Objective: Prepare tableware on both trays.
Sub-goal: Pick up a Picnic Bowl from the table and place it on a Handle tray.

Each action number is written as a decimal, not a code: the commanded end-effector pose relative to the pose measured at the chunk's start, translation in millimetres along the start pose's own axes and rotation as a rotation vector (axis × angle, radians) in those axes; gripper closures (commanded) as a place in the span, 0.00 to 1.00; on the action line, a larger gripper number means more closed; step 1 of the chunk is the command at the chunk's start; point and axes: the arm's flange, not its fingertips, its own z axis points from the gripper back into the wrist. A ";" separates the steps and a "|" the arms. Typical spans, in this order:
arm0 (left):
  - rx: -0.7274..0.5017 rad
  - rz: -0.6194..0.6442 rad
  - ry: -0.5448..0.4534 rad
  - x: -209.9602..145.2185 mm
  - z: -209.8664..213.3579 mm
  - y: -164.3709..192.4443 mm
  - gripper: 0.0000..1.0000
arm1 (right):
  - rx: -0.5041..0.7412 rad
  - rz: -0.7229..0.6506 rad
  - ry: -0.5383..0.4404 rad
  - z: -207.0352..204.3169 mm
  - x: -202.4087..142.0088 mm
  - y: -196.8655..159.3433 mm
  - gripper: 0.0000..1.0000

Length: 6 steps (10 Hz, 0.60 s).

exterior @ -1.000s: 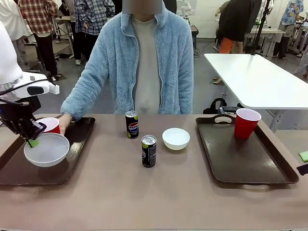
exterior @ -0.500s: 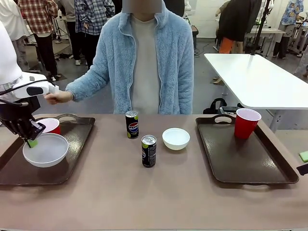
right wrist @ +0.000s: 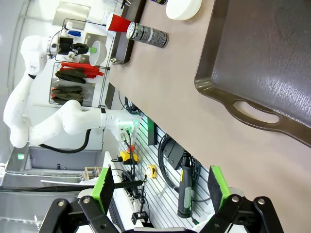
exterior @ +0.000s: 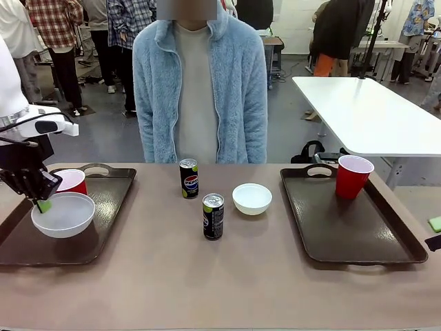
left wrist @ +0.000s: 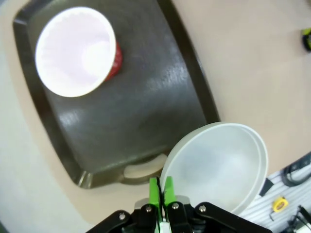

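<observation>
My left gripper (exterior: 43, 201) is shut on the near rim of a white bowl (exterior: 63, 215) and holds it low over the left tray (exterior: 103, 207). In the left wrist view its green fingertips (left wrist: 155, 190) pinch the bowl's (left wrist: 218, 165) rim, beyond the tray's (left wrist: 136, 107) handle end. A red cup (exterior: 71, 181) stands at that tray's back. Two dark cans (exterior: 189, 178) (exterior: 213, 216) and a second white bowl (exterior: 252, 198) stand mid-table. Another red cup (exterior: 353, 176) stands on the right tray (exterior: 344, 227). My right gripper (right wrist: 159, 187) hangs open off the table's edge, near that tray's (right wrist: 272, 58) handle.
A person in a light blue fleece (exterior: 203, 89) stands at the far side of the table, hands down. The brown tabletop (exterior: 172, 276) lies bare in front of the cans. A white table (exterior: 372, 110) stands behind at the right.
The person's hand has let go of the red cup on the left tray and drawn back to their side. My left gripper has shifted the bowl slightly left.
</observation>
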 end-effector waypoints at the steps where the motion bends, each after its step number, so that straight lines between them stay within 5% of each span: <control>1: -0.074 0.025 0.043 20.0 -5.6 28.7 0.96 | 0.015 0.008 -0.006 -0.3 0.6 -0.1 0.00; 6: -0.122 0.072 0.042 28.4 -60.2 65.0 0.96 | 0.015 0.008 -0.006 -0.3 0.6 -0.1 0.00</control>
